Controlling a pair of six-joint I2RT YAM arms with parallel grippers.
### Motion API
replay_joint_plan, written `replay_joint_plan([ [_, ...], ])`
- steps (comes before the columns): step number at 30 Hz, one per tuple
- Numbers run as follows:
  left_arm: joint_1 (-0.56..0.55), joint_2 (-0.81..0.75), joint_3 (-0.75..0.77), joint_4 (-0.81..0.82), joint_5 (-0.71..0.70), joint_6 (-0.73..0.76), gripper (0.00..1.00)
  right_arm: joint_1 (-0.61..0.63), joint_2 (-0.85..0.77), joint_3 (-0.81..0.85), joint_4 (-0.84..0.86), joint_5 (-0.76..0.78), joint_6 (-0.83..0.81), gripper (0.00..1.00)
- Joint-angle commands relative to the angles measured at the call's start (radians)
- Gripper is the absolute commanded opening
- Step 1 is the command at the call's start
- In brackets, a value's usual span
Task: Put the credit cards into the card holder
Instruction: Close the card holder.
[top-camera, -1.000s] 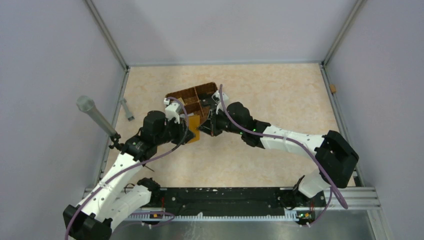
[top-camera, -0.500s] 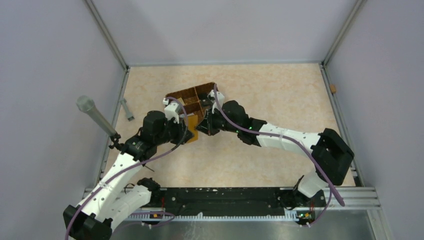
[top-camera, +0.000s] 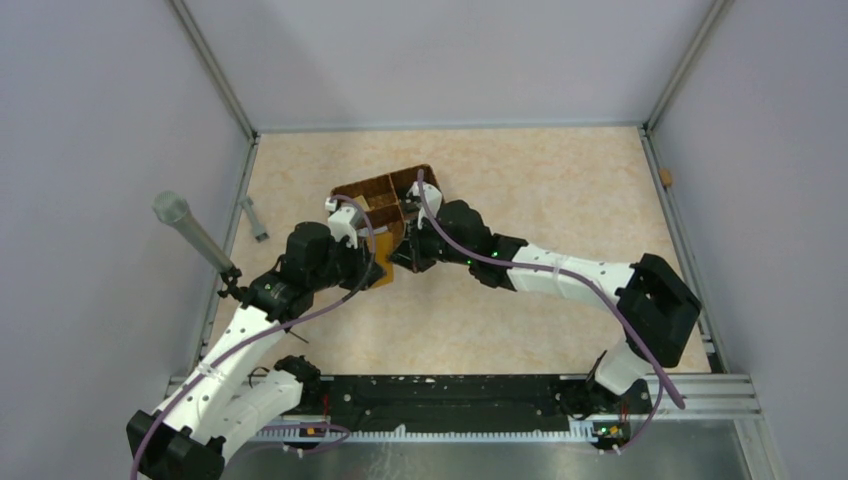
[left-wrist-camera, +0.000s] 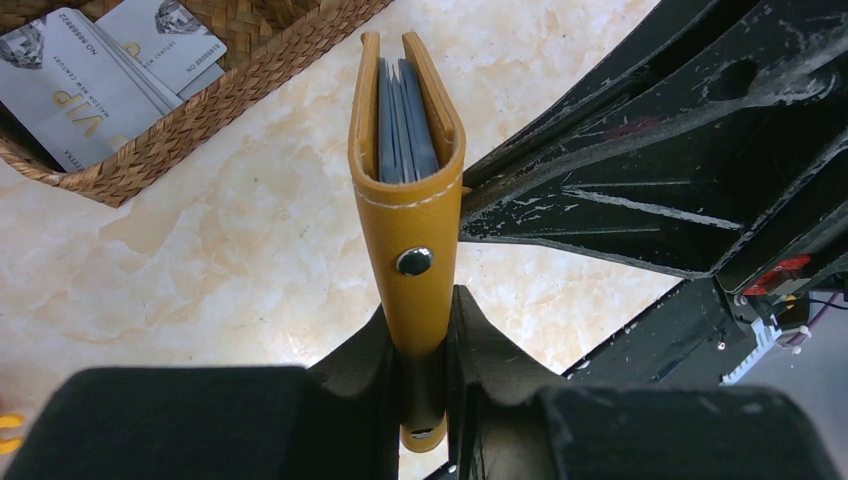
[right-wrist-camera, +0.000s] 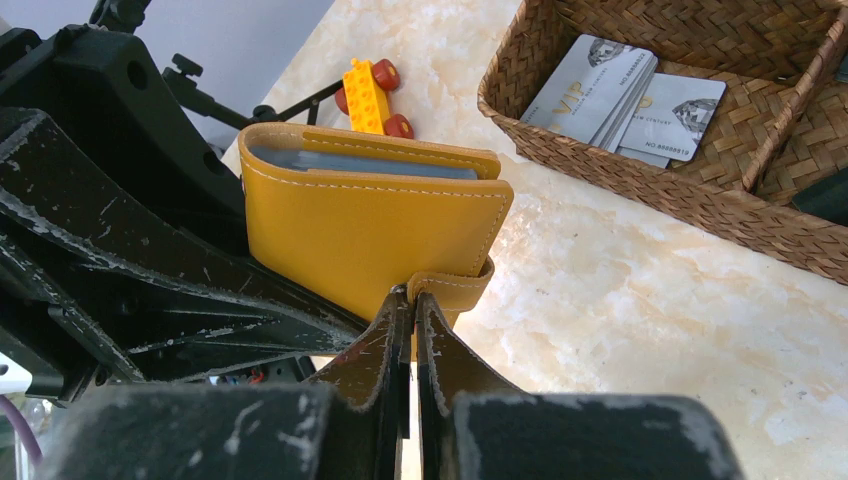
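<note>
Clamping card holder (left-wrist-camera: 410, 200) edge-on, left gripper (left-wrist-camera: 424, 345) holds it over table (left-wrist-camera: 200, 260), just near basket (left-wrist-camera: 250, 80). Right gripper (right-wrist-camera: 411, 300) jaws pressed together, tips at holder's strap tab; pinch unclear. Grey plastic sleeves (left-wrist-camera: 405, 120) sit inside holder.

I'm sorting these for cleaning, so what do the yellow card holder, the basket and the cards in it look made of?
The card holder: smooth leather or faux leather, going by stitched edges and a metal-looking stud. The basket: woven brown wicker or rattan, plaited strands show. The cards: probably plastic, thin, stiff, printed grey.
</note>
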Motion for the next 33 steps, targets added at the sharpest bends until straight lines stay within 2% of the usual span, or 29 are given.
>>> replay_joint_plan([
  [1, -0.015, 0.0, 0.022, 0.119, 0.123, -0.001, 0.0, 0.049, 0.023, 0.076, 0.068, -0.088, -0.012, 0.0],
  [15, -0.016, 0.01, 0.022, 0.118, 0.132, -0.001, 0.0, 0.05, 0.005, 0.067, 0.107, -0.079, 0.012, 0.2],
  [25, -0.016, 0.016, 0.022, 0.116, 0.133, -0.001, 0.0, 0.022, -0.025, 0.023, 0.165, -0.086, 0.094, 0.25],
  [33, -0.016, 0.025, 0.023, 0.114, 0.135, -0.001, 0.0, 0.003, -0.027, 0.018, 0.15, -0.106, 0.144, 0.25],
])
